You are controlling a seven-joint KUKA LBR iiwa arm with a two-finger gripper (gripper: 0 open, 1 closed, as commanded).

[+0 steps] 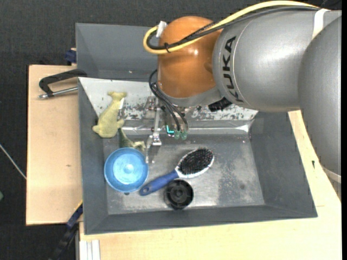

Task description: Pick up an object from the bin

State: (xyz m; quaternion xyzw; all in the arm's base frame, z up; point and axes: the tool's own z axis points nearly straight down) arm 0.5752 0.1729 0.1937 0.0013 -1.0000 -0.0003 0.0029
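My gripper (154, 144) hangs low in the middle-left of the bin, just under the orange wrist cover. Its tip is right above the upper right edge of a round blue cup (126, 170). A small yellow-green piece (134, 143) lies close to its left, partly hidden. A hairbrush with a black oval head (195, 162) and a blue handle (157, 184) lies to the lower right of the gripper. Nothing shows in the gripper's grasp.
A pale yellow toy animal (110, 121) leans in the bin's back left corner. A black round cap (179, 194) rests by the front wall below the brush. The arm and its orange cover hide the back middle of the bin.
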